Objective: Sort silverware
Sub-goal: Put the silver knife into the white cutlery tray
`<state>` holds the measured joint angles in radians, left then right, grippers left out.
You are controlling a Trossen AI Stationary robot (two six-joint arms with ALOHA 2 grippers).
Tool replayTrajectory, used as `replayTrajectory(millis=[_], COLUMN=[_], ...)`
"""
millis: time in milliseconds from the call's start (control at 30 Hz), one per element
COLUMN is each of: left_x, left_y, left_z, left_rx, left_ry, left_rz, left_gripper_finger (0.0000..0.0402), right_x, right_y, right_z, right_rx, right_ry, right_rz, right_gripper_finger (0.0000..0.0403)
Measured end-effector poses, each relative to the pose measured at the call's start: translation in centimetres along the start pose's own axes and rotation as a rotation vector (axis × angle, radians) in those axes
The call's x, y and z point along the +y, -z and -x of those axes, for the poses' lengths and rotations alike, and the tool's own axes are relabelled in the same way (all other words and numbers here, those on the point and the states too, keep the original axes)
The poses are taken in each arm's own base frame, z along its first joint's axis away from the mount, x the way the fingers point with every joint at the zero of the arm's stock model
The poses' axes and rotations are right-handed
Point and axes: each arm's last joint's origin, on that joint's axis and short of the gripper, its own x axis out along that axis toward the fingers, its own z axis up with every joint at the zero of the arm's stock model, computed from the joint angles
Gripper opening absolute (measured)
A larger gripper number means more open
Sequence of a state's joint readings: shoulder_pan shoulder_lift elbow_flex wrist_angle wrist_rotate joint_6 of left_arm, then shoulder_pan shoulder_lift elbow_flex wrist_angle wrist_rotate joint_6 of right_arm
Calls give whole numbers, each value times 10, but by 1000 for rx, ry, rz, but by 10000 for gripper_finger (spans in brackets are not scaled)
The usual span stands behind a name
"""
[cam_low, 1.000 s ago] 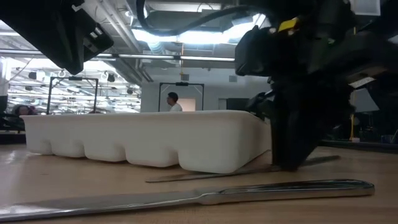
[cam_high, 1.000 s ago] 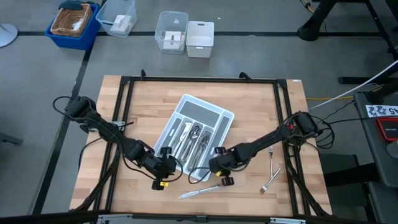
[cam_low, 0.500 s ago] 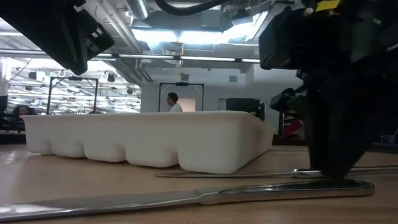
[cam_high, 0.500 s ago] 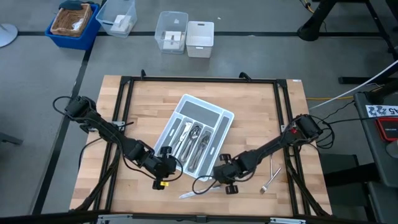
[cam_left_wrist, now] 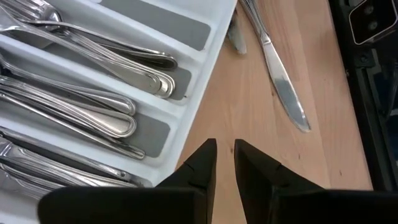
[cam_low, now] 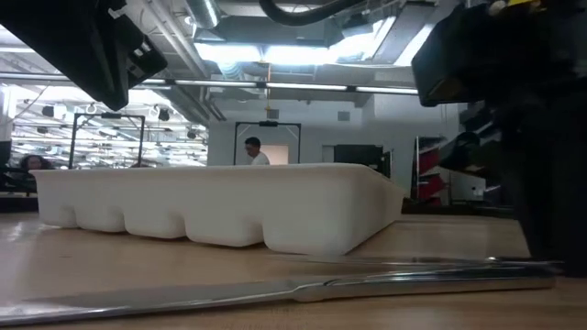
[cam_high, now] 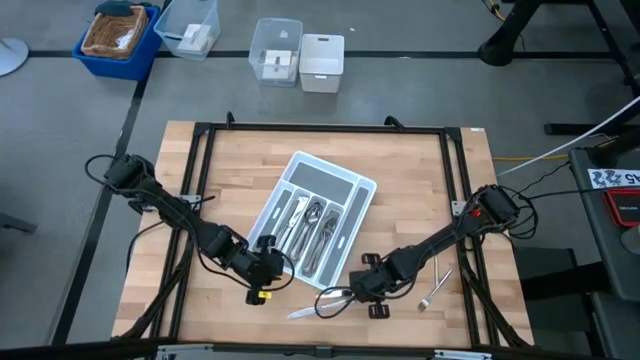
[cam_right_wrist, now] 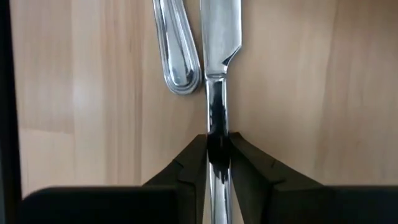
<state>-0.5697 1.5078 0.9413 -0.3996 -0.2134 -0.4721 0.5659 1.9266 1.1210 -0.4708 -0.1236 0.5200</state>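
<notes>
The light grey tray (cam_high: 357,186) lies slantwise mid-table with sorted silverware (cam_high: 310,228) in its slots. A loose knife (cam_high: 312,309) lies flat on the wood near the near edge, and a second knife lies beside it. My right gripper (cam_high: 364,291) sits low at the knife's handle end, shut on it. My left gripper (cam_high: 262,270) waits at the tray's near left corner (cam_left_wrist: 186,118). Its fingers (cam_left_wrist: 208,158) stand a narrow gap apart and hold nothing. Two forks (cam_high: 437,264) lie by the right rail. My right gripper (cam_right_wrist: 217,146) pinches the knife's handle (cam_right_wrist: 216,118) between its two fingers, well back from the blade (cam_right_wrist: 220,28). The fingers lie along the knife, coming low from its handle end. The knife (cam_low: 303,291) rests flat on the table.
The second knife's handle end (cam_right_wrist: 177,68) lies close beside the held knife. A black rail frame (cam_high: 205,160) runs around the tabletop. Bins (cam_high: 300,55) stand on the floor beyond the far edge. Bare wood stretches between the tray and the near edge.
My right gripper has moved from the tray's near corner toward the near edge and rightward, down to the knife's handle end. The held knife has slid the same way along the table. The other knife and my left arm have stayed put.
</notes>
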Motion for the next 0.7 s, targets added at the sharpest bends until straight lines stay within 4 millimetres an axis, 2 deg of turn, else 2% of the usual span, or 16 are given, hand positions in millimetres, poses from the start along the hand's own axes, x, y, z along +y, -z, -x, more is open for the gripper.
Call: replayTrajectory(millis=[433,700], left_x=[0,0], left_y=[0,0], left_z=[0,0], left_rx=[-1,-1], left_ry=[0,0], left_rz=[0,-5], left_gripper_finger=[46,46], right_x=[2,10], right_y=[0,-13], right_z=[0,13], right_rx=[-14,-18], right_ry=[7,40], right_rz=[-32,-31], right_gripper_finger=[72,72])
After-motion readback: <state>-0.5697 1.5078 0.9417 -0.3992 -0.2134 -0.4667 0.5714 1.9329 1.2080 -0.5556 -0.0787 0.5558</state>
